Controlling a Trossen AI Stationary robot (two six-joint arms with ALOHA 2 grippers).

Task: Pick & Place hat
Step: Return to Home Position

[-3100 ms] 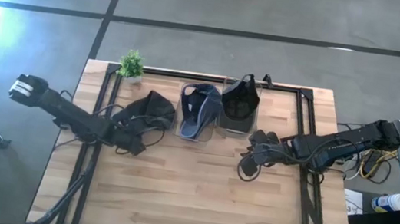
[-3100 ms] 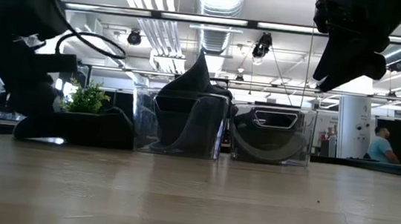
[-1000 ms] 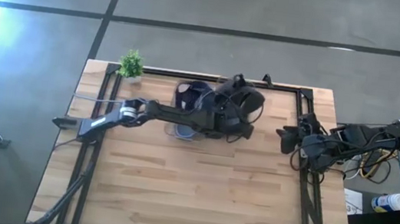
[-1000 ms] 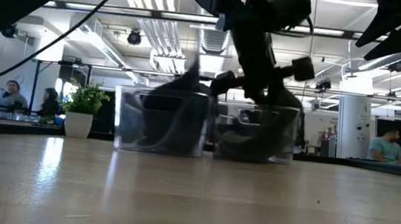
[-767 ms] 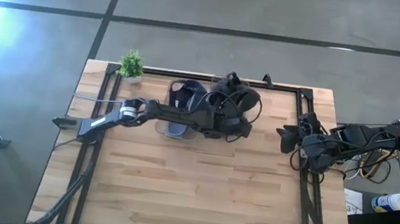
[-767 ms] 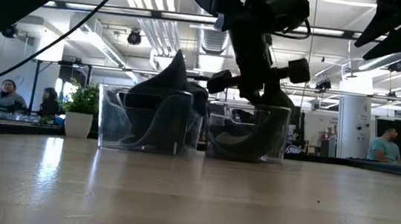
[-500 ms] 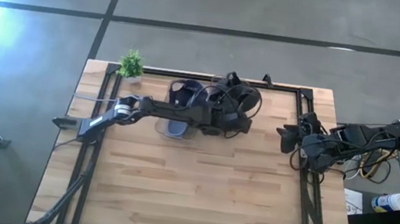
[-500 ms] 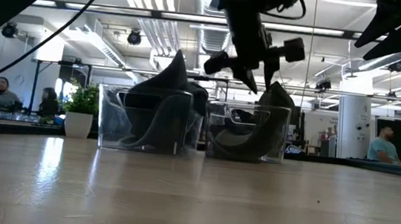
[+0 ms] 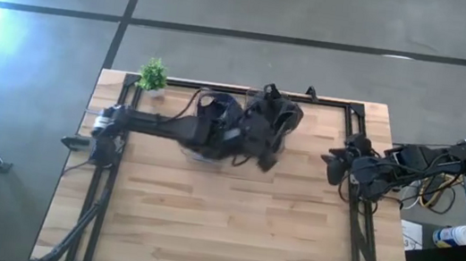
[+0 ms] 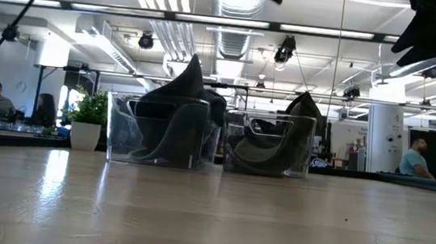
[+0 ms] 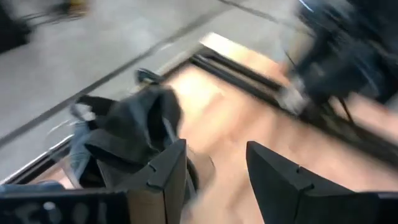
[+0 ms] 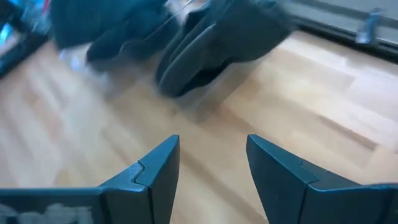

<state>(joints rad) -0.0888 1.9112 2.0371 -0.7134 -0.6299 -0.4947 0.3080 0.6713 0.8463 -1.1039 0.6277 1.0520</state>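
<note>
Black cap [image 10: 265, 153] rests in the right bin [image 10: 283, 117], left gripper [image 11: 214, 158] spread nearby

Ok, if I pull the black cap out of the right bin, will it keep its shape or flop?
Probably floppy: the black cap slumps folded in the bin, one end poking above the rim. The curved brim looks stiffer, likely the better grip. The clear bin looks light, so it may lift or slide along.
</note>
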